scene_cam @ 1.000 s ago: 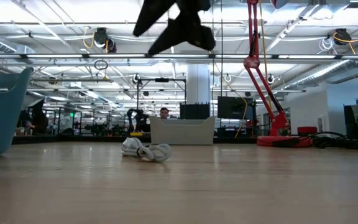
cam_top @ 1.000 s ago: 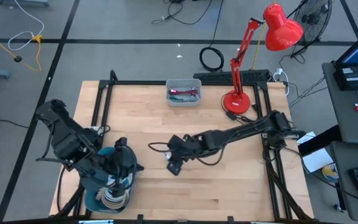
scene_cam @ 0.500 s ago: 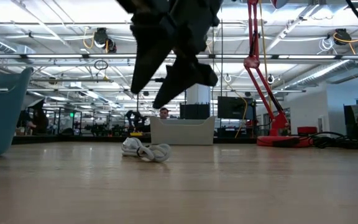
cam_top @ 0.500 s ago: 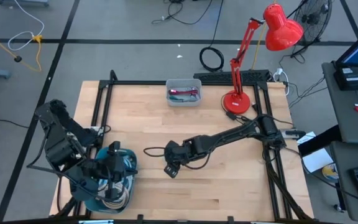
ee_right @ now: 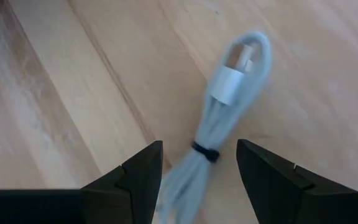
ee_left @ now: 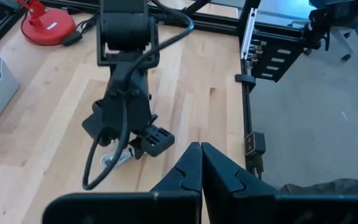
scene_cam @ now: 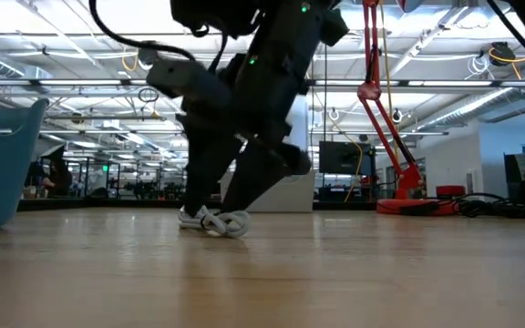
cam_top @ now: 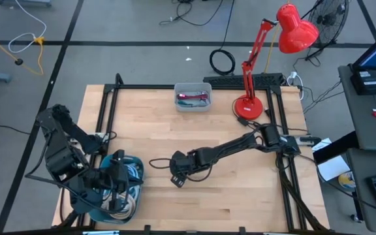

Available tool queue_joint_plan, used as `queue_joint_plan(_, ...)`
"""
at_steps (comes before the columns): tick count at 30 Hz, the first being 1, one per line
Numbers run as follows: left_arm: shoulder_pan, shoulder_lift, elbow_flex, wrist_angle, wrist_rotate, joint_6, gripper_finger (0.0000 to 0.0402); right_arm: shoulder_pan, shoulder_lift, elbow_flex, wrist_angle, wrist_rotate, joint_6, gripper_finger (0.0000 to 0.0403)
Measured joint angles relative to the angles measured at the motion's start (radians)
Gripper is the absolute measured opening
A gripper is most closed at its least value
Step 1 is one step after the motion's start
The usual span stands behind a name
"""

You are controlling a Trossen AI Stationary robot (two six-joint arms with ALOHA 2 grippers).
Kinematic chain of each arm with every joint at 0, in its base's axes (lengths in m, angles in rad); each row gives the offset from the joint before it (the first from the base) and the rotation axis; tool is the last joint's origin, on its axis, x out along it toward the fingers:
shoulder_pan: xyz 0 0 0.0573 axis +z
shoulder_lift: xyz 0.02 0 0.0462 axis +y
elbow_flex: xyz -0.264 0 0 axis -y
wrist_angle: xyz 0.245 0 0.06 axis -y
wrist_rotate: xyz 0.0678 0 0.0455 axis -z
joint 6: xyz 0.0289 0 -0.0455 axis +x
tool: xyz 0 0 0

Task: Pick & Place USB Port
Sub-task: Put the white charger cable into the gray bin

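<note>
The right pincer (ee_right: 194, 165) hangs wide over the cable (ee_right: 225, 121) mid-surface, straddling its tied bundle. If it closes off-centre, the loose loops could slip free. The right arm reaches low across the surface; the left pincer (ee_left: 201, 168), closed, waits over the bucket (cam_top: 132, 171).

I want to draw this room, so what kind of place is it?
Probably a robot lab or workshop in a big open office. A wooden table on a black frame holds two robot arms and a red desk lamp. Loose cables lie on the grey floor, and desks with screens show behind.
</note>
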Motion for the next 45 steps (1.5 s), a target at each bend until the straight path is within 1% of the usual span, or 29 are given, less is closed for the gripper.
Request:
queue_joint_plan(5,-0.005,0.000,0.000,0.000,0.000,-0.015,0.0000,0.001,0.032,0.002,0.032,0.005,-0.012,0.0198)
queue_joint_plan(9,-0.011,0.000,0.000,-0.011,-0.001,-0.033,0.0000,0.002,0.041,0.003,0.029,0.011,-0.016,0.0177)
queue_joint_plan(15,-0.018,0.000,0.000,-0.013,-0.016,-0.055,0.0001,0.002,0.043,0.002,0.024,0.033,-0.017,0.0121)
queue_joint_plan(20,-0.018,0.000,0.000,-0.013,-0.019,-0.059,0.0001,0.000,0.043,0.000,0.021,0.035,-0.020,0.0065)
queue_joint_plan(23,-0.018,0.000,0.000,-0.013,-0.021,-0.059,0.0000,0.000,0.045,0.000,0.033,0.034,-0.020,0.0039)
queue_joint_plan(28,-0.018,0.000,0.000,-0.013,-0.026,-0.058,0.0000,0.000,0.041,0.000,0.044,0.030,-0.016,0.0036)
queue_joint_plan(31,-0.017,0.000,0.000,-0.013,-0.025,-0.058,0.0000,0.000,0.038,-0.001,0.061,0.029,0.010,0.0043)
queue_joint_plan(33,-0.017,0.000,0.000,-0.013,-0.026,-0.058,0.0001,-0.001,0.023,-0.004,0.065,0.027,0.015,0.0043)
queue_joint_plan(36,-0.017,0.000,0.000,-0.013,-0.026,-0.058,0.0000,-0.008,0.016,-0.004,0.119,0.026,0.015,0.0038)
queue_joint_plan(38,-0.017,0.000,0.000,-0.013,-0.026,-0.058,0.0001,-0.011,-0.015,-0.005,0.125,0.028,0.011,0.0035)
queue_joint_plan(41,-0.017,0.000,0.000,-0.013,-0.026,-0.055,0.0000,-0.025,-0.043,0.000,0.226,0.033,0.011,0.0036)
queue_joint_plan(44,-0.017,0.000,0.000,-0.014,-0.026,-0.055,0.0000,-0.033,-0.088,-0.006,0.254,0.063,0.010,0.0037)
queue_joint_plan(45,-0.017,0.000,0.000,-0.013,-0.026,-0.055,0.0000,-0.039,-0.096,-0.005,0.306,0.072,0.010,0.0037)
